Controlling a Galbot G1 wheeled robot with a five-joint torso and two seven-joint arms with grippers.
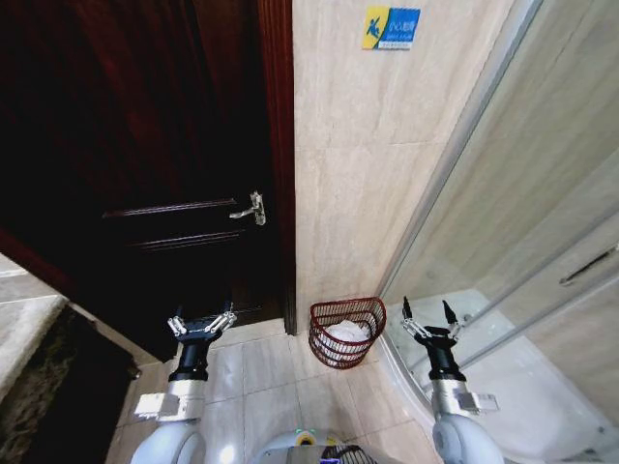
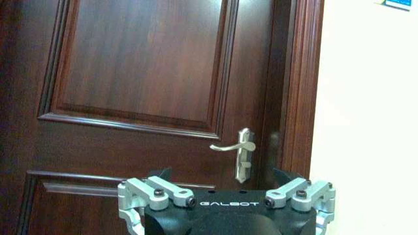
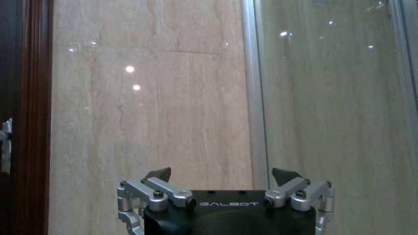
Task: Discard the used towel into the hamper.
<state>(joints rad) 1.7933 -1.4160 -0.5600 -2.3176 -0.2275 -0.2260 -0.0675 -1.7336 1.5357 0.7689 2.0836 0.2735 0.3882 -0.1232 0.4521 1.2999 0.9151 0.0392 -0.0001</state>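
Observation:
The hamper (image 1: 346, 332), a small dark reddish-brown wire basket, stands on the floor against the tiled wall, between the door and the shower glass. A white towel (image 1: 349, 333) lies crumpled inside it. My left gripper (image 1: 202, 321) is raised to the left of the hamper, open and holding nothing; the left wrist view has it (image 2: 225, 175) facing the door. To the right of the hamper my right gripper (image 1: 430, 314) is held up open and holding nothing, and in the right wrist view it (image 3: 224, 174) faces the tiled wall.
A dark wooden door (image 1: 164, 145) with a metal lever handle (image 1: 252, 209) stands at the left. A beige tiled wall (image 1: 368, 155) rises behind the hamper. A glass shower enclosure (image 1: 522, 251) curves along the right. A stone counter edge (image 1: 29, 358) sits at the far left.

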